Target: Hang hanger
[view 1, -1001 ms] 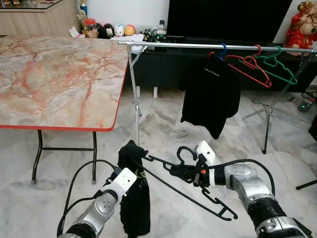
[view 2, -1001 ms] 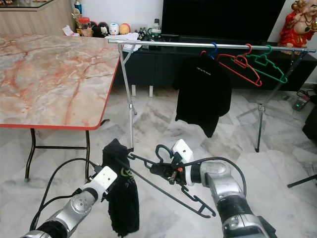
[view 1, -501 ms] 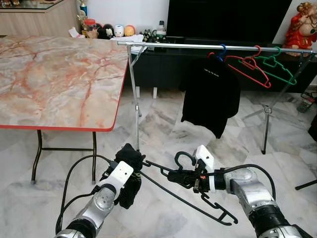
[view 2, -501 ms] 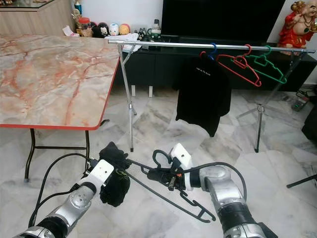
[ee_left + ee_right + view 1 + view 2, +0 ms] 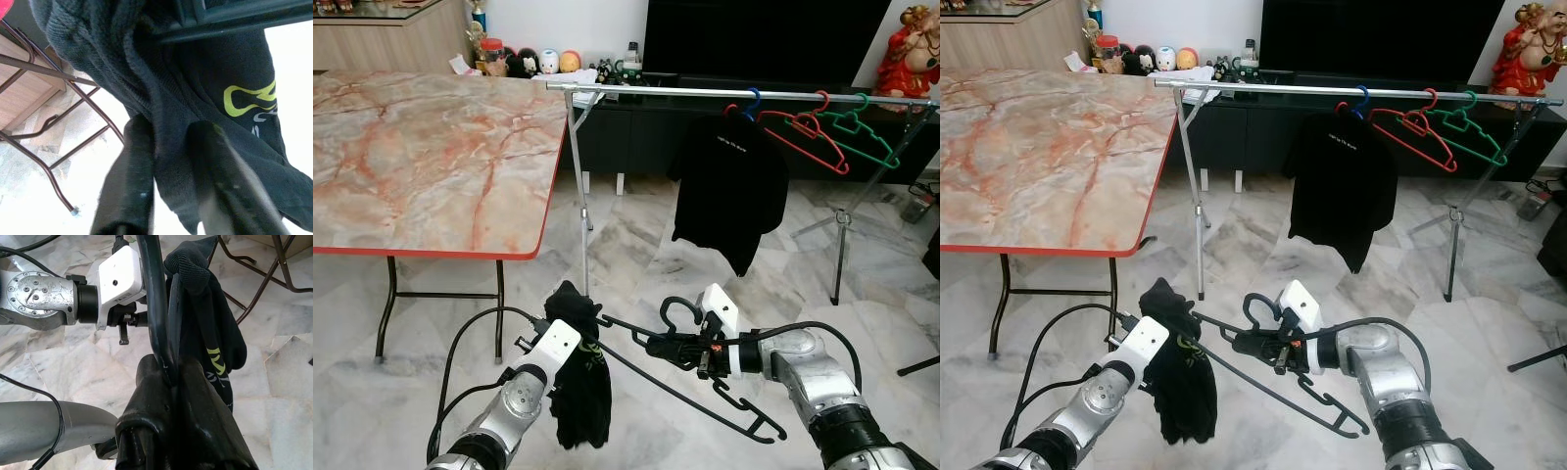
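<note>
Right hand (image 5: 658, 345) clamped on the black hanger (image 5: 705, 377) just below its hook, held low and roughly level above the floor. Left hand (image 5: 168, 161) pinches the black garment (image 5: 578, 387) bunched over the hanger's far end, likely steadying it for dressing. Clothes rail (image 5: 705, 92) well apart ahead, already carrying a black shirt (image 5: 729, 186); hanging not yet done.

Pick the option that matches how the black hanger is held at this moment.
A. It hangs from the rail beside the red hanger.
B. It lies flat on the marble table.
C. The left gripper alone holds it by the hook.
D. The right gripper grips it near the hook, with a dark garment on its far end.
D: the right gripper is shut on the black hanger just below its hook, while the left gripper pinches the dark garment draped over the hanger's other end.
</note>
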You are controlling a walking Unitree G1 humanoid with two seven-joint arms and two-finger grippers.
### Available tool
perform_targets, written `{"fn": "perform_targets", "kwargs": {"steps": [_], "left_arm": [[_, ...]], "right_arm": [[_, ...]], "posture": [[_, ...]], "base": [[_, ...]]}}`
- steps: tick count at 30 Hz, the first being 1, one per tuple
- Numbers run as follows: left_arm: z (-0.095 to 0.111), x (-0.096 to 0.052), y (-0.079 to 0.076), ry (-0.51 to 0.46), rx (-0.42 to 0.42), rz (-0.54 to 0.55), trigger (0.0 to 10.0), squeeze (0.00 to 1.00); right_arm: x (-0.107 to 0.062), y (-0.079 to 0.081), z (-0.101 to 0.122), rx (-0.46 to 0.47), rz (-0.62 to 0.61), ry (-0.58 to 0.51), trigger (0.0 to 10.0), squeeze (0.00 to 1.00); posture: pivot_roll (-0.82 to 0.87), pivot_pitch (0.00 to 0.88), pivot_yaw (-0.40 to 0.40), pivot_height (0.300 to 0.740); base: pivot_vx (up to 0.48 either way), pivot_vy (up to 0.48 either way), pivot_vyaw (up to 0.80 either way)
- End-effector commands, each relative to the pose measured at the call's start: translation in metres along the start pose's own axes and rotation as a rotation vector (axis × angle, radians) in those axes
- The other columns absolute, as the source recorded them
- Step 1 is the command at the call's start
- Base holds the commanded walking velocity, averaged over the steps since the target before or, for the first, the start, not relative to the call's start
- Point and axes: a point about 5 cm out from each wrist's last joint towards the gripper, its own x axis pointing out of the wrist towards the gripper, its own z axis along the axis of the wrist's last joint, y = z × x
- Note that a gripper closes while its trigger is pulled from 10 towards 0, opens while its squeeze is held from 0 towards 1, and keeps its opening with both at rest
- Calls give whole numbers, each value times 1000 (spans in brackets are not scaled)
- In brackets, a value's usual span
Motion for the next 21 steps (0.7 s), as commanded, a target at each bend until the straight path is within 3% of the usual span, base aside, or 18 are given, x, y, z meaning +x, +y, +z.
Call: {"fn": "perform_targets", "kwargs": {"steps": [1, 8, 12, 14, 21], "left_arm": [[-2, 0, 0, 15, -8, 3, 0, 0], [-3, 0, 6, 17, -18, 48, 0, 0], [-4, 0, 10, 22, -18, 77, 0, 0], [-6, 0, 13, 34, -17, 98, 0, 0], [-12, -2, 19, 66, -5, 146, 0, 0]], "right_arm": [[0, 2, 10, -38, 14, -34, 0, 0], [-2, 6, 8, -54, 48, -11, 0, 0], [-7, 9, -4, -78, 82, 53, 0, 0], [-15, 11, -17, -94, 103, 133, 0, 0], [-30, 16, -22, -98, 179, 181, 0, 0]], "posture": [[1, 29, -53, 740], [-1, 35, -54, 740], [0, 38, -55, 740], [-4, 43, -54, 740], [-13, 49, -54, 740]], "base": [[0, 0, 0], [0, 0, 0], [0, 0, 0], [0, 0, 0], [0, 0, 0]]}}
